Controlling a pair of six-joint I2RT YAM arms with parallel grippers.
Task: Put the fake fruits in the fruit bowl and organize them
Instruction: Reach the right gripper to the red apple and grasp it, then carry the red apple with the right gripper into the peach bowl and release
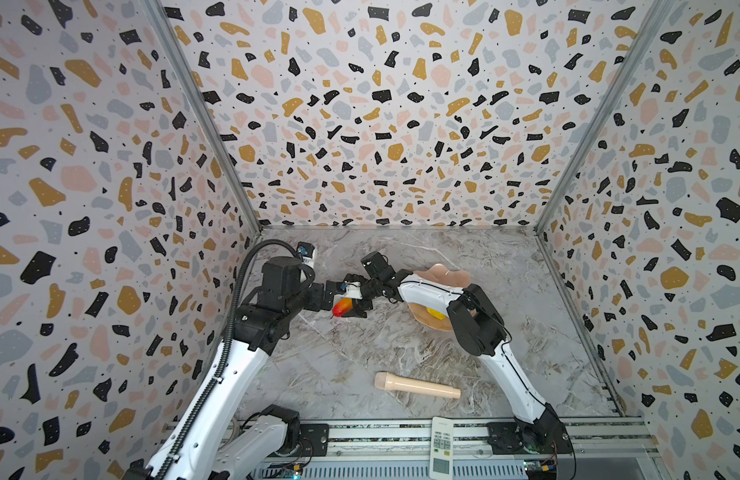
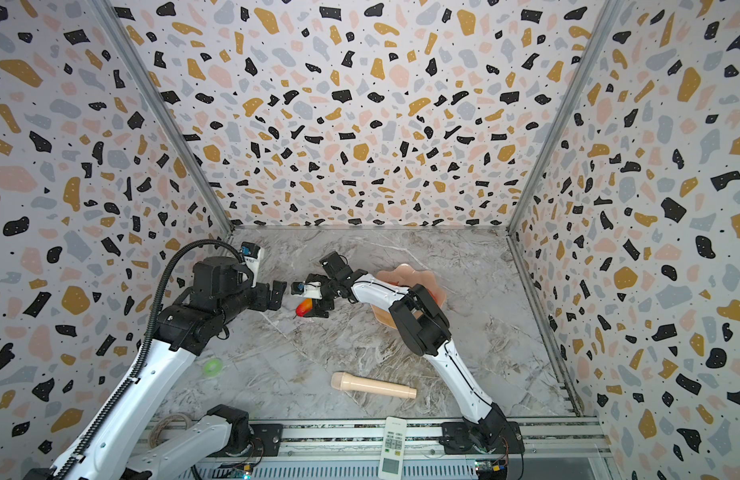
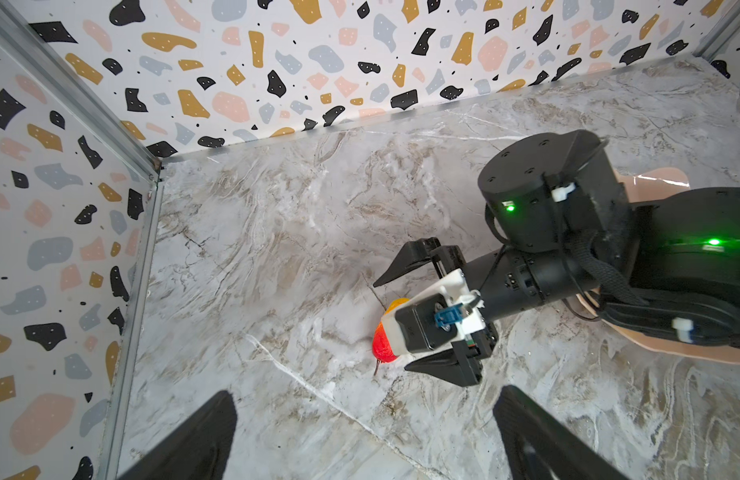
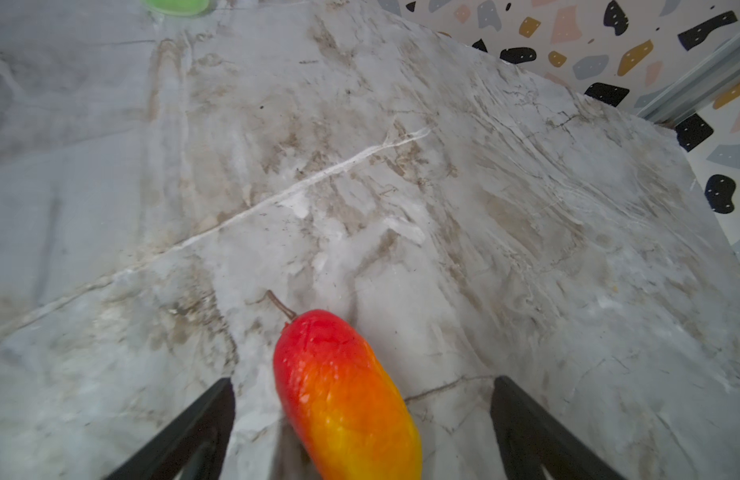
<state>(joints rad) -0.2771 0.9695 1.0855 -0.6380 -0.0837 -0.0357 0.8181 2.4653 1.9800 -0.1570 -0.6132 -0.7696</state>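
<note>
A red-orange-yellow mango [image 4: 343, 399] lies on the marble table, left of centre in both top views [image 1: 342, 307] [image 2: 305, 308]. My right gripper [image 4: 362, 380] is open, with a black finger on each side of the mango and a gap to each. In the left wrist view that gripper [image 3: 391, 326] straddles the mango [image 3: 383, 347]. My left gripper [image 3: 366, 390] is open and empty, hovering just left of the right one [image 1: 329, 294]. The peach-pink fruit bowl [image 1: 441, 272] sits behind the right arm, with a yellow fruit [image 1: 435, 312] inside. The other fake fruits are hidden.
A long beige cylinder [image 1: 416, 386] lies near the front of the table. A white remote control [image 1: 442, 446] rests on the front rail. A green ring [image 2: 213, 365] sits at the left beside the left arm. Patterned walls close three sides.
</note>
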